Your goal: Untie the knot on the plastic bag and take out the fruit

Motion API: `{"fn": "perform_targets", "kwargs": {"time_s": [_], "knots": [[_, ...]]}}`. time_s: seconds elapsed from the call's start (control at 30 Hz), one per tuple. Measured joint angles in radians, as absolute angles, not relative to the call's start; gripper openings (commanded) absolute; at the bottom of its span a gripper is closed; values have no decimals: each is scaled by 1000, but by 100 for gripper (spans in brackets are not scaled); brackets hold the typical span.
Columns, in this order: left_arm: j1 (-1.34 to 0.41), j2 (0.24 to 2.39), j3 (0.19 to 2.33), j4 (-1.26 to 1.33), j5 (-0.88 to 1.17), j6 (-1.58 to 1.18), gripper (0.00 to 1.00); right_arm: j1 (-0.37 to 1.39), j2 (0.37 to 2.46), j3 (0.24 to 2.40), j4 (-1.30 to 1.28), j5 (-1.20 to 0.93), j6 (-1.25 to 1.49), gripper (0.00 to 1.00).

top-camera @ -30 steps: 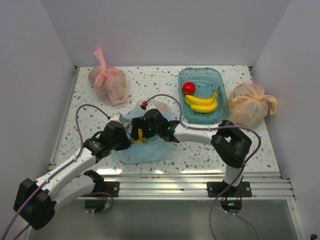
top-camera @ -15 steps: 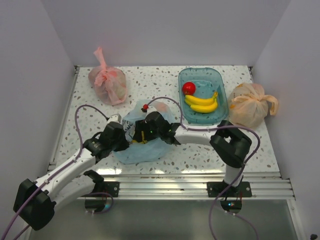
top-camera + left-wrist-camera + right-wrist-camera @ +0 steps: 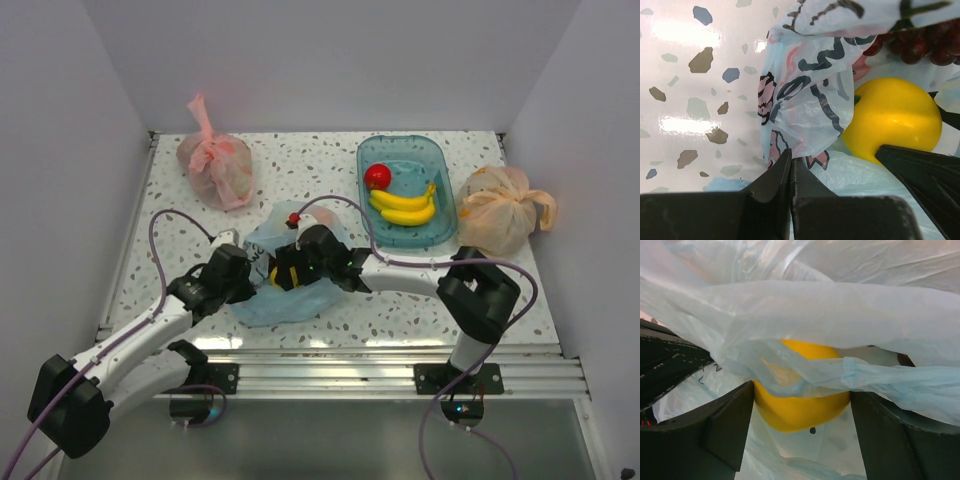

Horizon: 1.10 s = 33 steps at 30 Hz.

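**A:** Since a second ago the right gripper [image 3: 285, 270] has moved slightly right and deeper into the plastic bag [image 3: 268, 306], and its elbow has swung out to the right. The left gripper [image 3: 790, 162] hasn't shifted.

**B:** What has the right one got?

**A:** Its jaws stand wide, one finger on each side of the yellow round fruit [image 3: 800, 412], and both pads look pressed against it. A fold of film drapes over the top, so I can't tell whether plastic is caught under a pad.

**B:** And the left?

**A:** Closed tight, pinching a bunched fold of the bag's printed film, just beside that fruit.

**B:** Where does the bag lie?

**A:** On the speckled table [image 3: 390, 312], towards the front, between the two arms. Its mouth is open. The yellow fruit sits inside, with dark grapes [image 3: 935, 47] just beyond it.

**B:** Anything outside the bag?

**A:** A banana bunch [image 3: 405, 207] and a red apple [image 3: 377, 177] lie in the teal tray [image 3: 441, 165] at the back right. A pink bag [image 3: 215, 165] stands at the back left. An orange bag [image 3: 495, 215] sits just right of the tray. Both of those are tied.
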State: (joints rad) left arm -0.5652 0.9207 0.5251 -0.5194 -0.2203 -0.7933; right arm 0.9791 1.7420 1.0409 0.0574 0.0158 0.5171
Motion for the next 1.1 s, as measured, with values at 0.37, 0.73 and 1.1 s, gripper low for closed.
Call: {"fn": "perform_targets", "kwargs": {"time_s": [0.37,0.73,1.1], "knots": [[-565,914,525,-519,-209,-793,0,979,1821,1068,70,-38,479,73],[-565,910,525,-521,-207,-793,0,979,1685,1068,-1,-70,411,42],[-565,899,548,-556,-227,-790,0,908,1399,1136,-156,-56,294,39]]}}
